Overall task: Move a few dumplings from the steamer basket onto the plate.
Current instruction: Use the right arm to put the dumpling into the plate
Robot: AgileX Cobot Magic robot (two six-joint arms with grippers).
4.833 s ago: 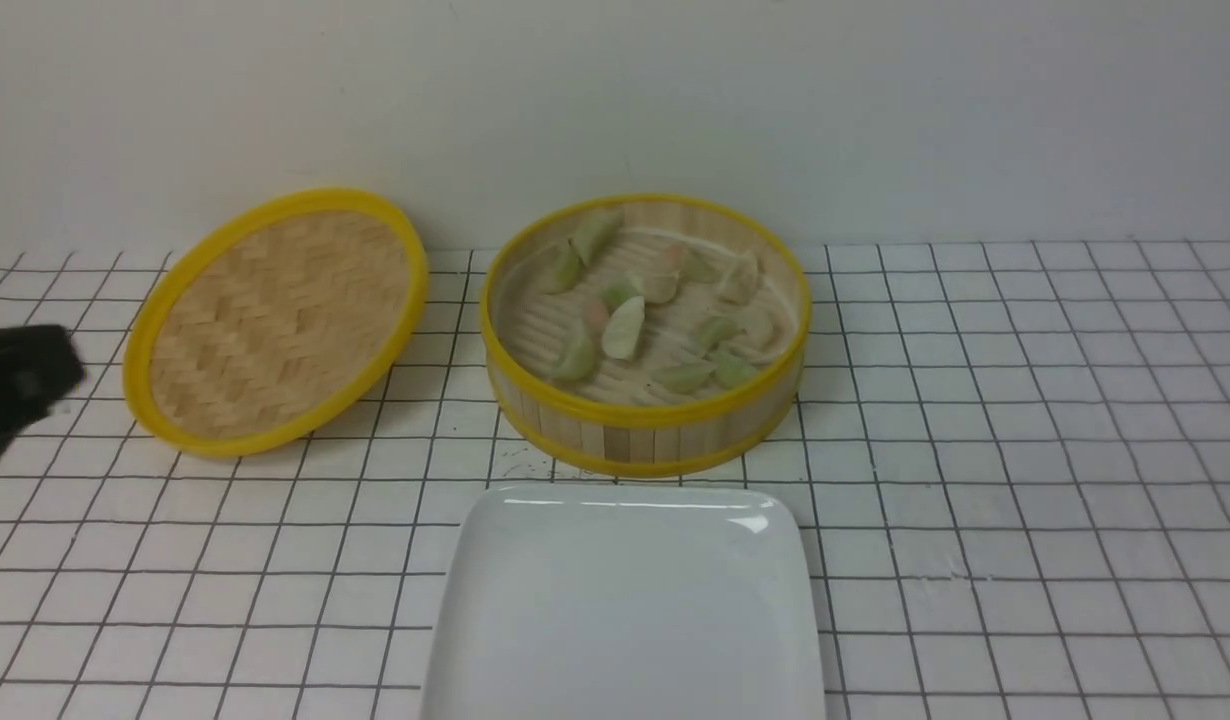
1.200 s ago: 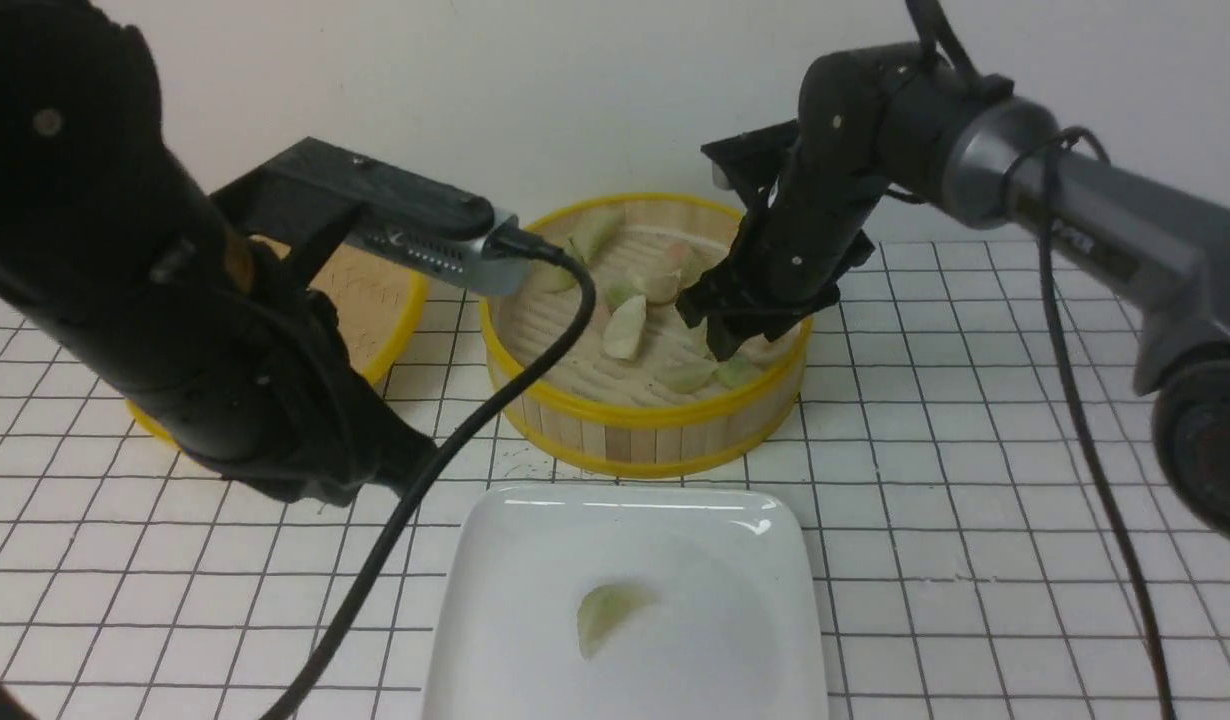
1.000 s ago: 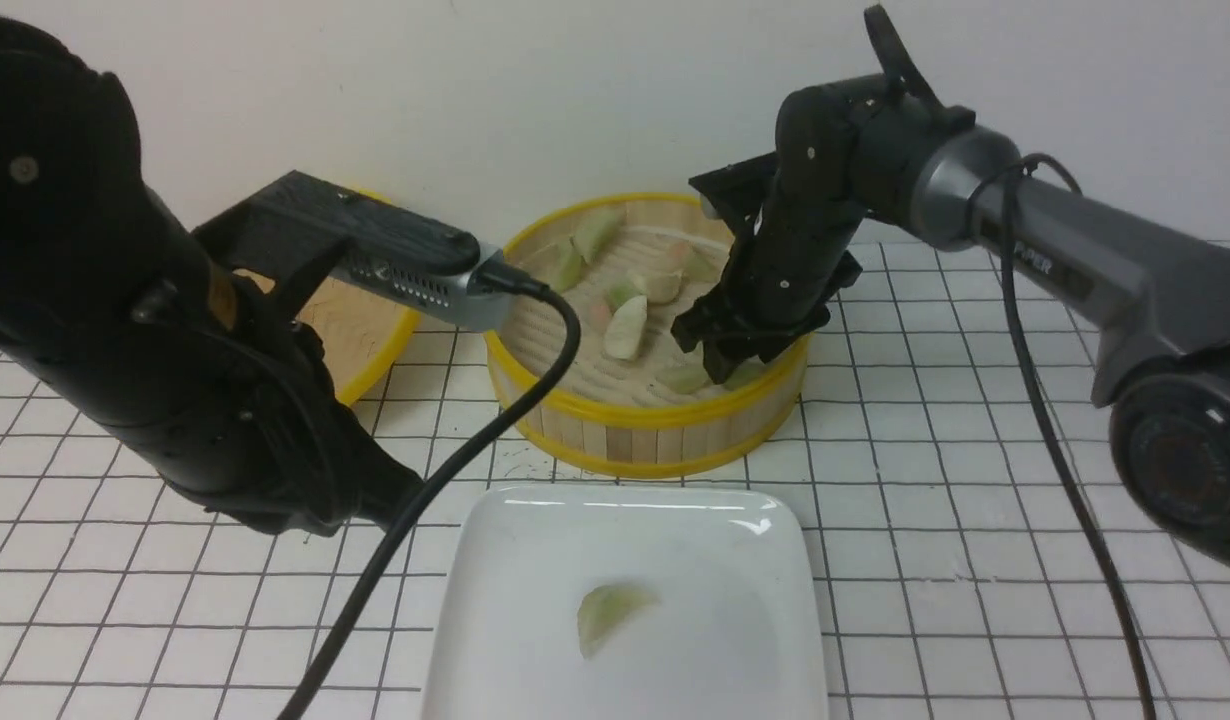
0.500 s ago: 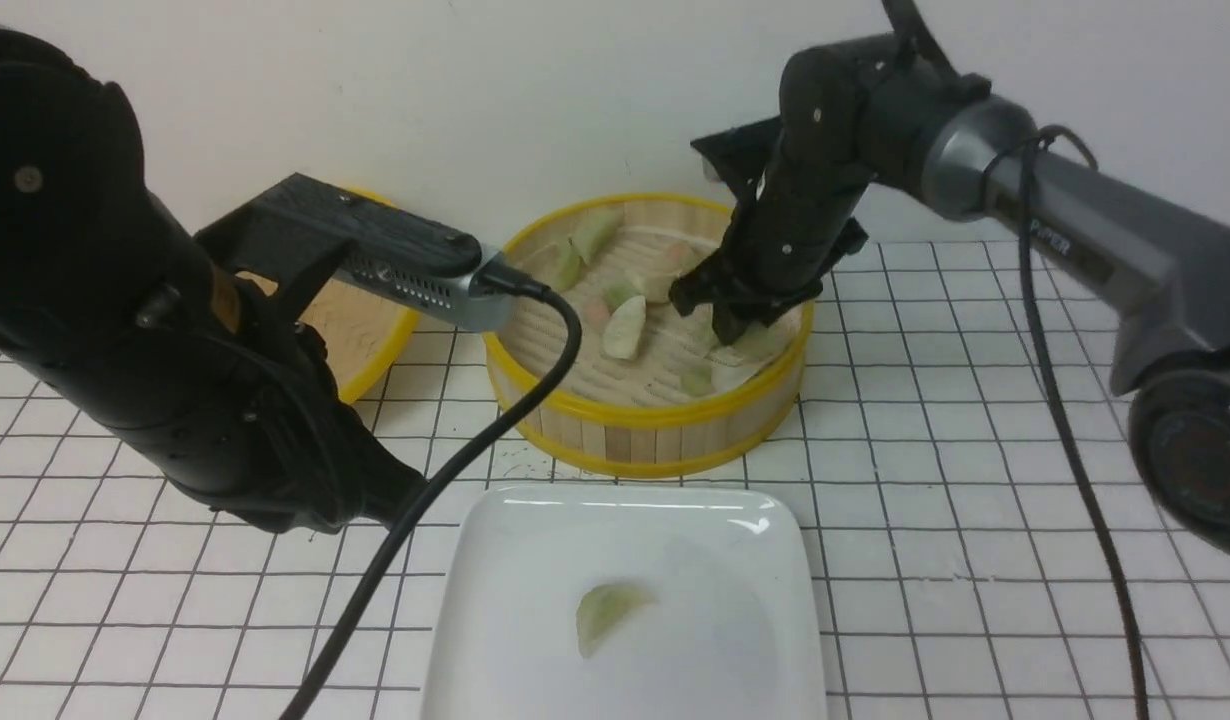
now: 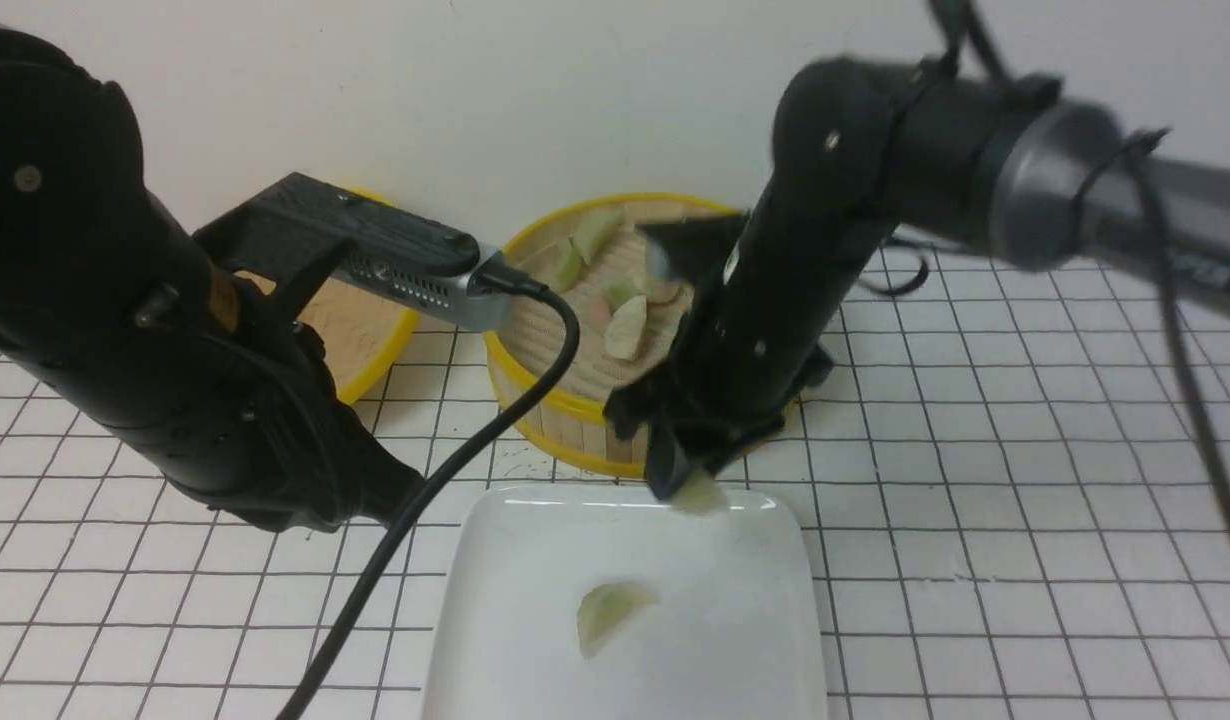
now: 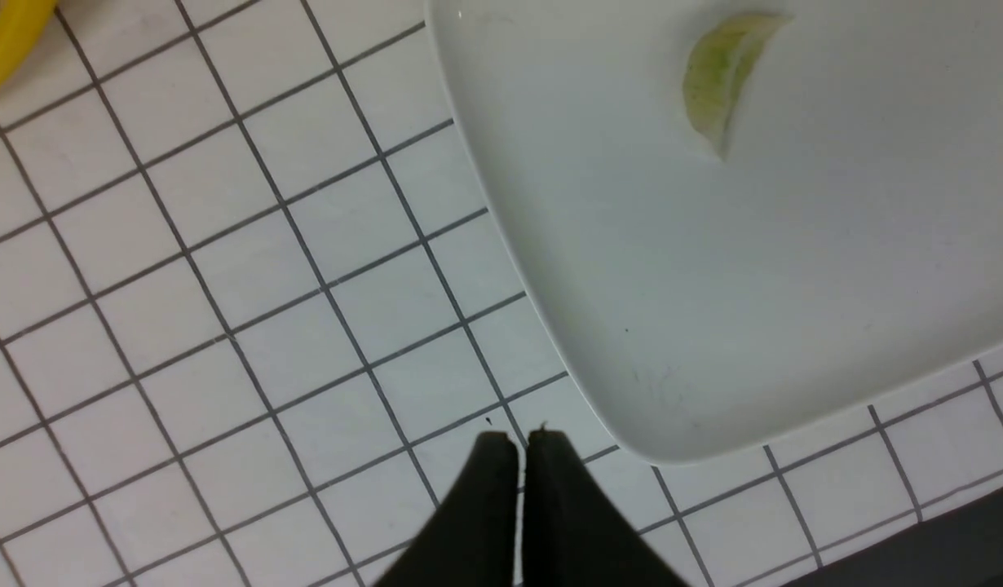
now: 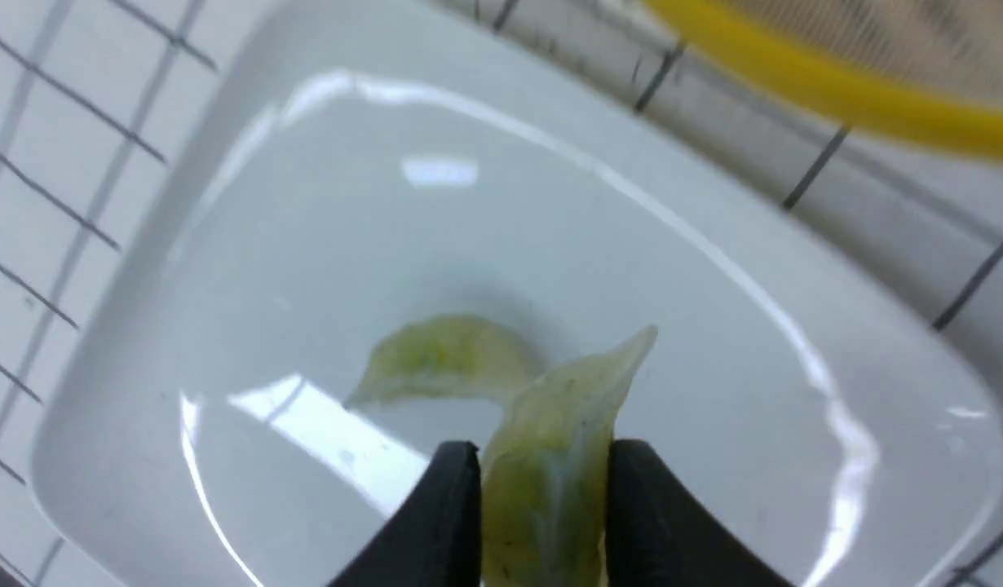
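Dumpling gripped between right gripper's fingertips, above plate's basket-side edge; likely light, soft, easily dented, best pinched gently across plump middle. Left gripper shut, outside plate's edge.
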